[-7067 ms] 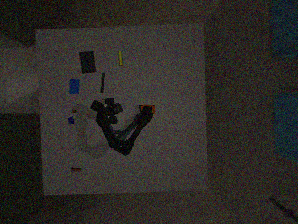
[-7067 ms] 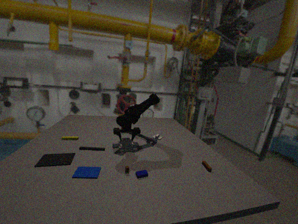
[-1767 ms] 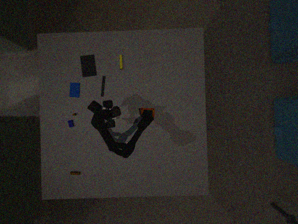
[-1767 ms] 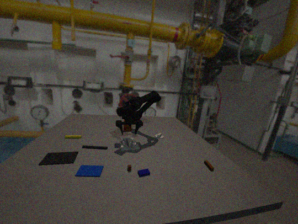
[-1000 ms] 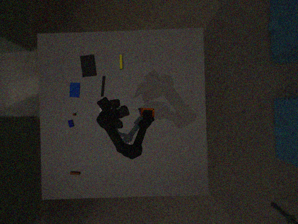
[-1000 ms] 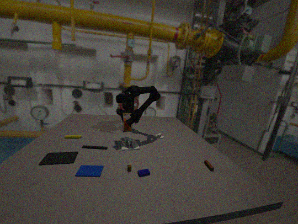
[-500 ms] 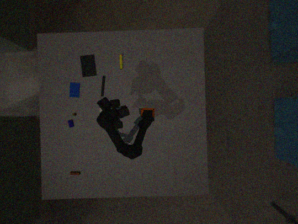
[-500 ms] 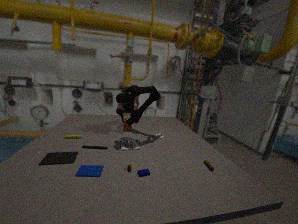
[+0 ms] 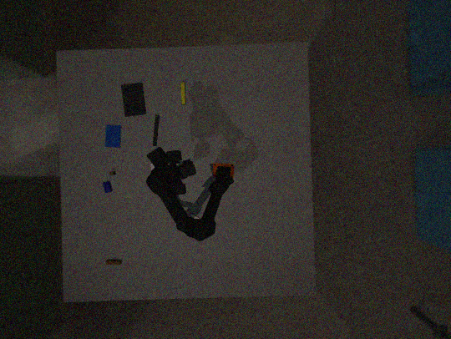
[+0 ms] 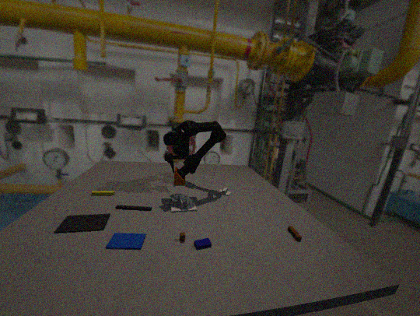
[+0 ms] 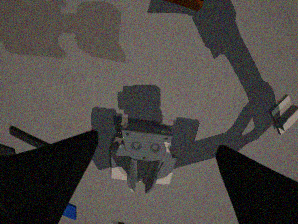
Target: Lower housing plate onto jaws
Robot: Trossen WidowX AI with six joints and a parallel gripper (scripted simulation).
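The grey housing plate (image 11: 145,148) lies across the two jaw stubs in the wrist view, with two round features showing on it. It looks squarely aligned, but this dim view from above does not show whether it is fully down and level. The two dark jaws (image 11: 132,178) (image 11: 149,177) stick out from its lower edge, side by side. The assembly (image 10: 183,203) stands on the table in the shadow of the arm; the arm hides it in the top view. My gripper (image 11: 158,144) is open and empty, high above the assembly, with its fingers wide apart and touching nothing.
An orange block (image 10: 179,180) is at the arm's base. A small white part (image 11: 283,113) (image 10: 225,191) lies to one side. Around lie a dark bar (image 9: 156,130), a black plate (image 9: 134,99), a blue plate (image 9: 113,136), a yellow bar (image 9: 183,93) and small blocks.
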